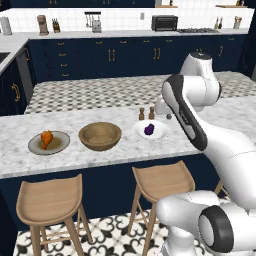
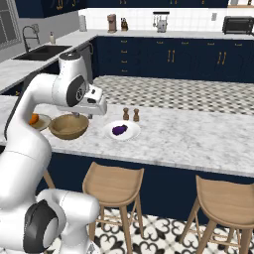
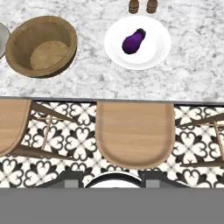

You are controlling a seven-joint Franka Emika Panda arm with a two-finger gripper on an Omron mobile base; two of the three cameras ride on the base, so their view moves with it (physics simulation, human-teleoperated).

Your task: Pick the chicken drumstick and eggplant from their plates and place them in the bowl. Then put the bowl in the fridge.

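The orange-brown chicken drumstick (image 1: pixel 46 139) lies on the grey plate (image 1: pixel 60 146) at the left of the marble counter. The wooden bowl (image 1: pixel 100 136) (image 3: pixel 41 46) stands empty in the middle. To its right the purple eggplant (image 1: pixel 149 130) (image 3: pixel 133 42) rests on the white plate (image 1: pixel 159 134) (image 3: pixel 153 48). My gripper (image 3: pixel 112 181) hangs above the counter's front edge, over the stools, between bowl and white plate. It points down and is open, with nothing between its fingers. In the right base view the hand (image 2: pixel 93 105) hovers above the bowl (image 2: pixel 69 126). The fridge is out of view.
Two small brown shakers (image 1: pixel 146 113) (image 3: pixel 142 6) stand just behind the white plate. Wooden stools (image 1: pixel 50 200) (image 1: pixel 162 182) (image 3: pixel 133 133) stand below the counter's front edge. A second counter and navy cabinets lie beyond, with a sink (image 2: pixel 42 52) at the far left.
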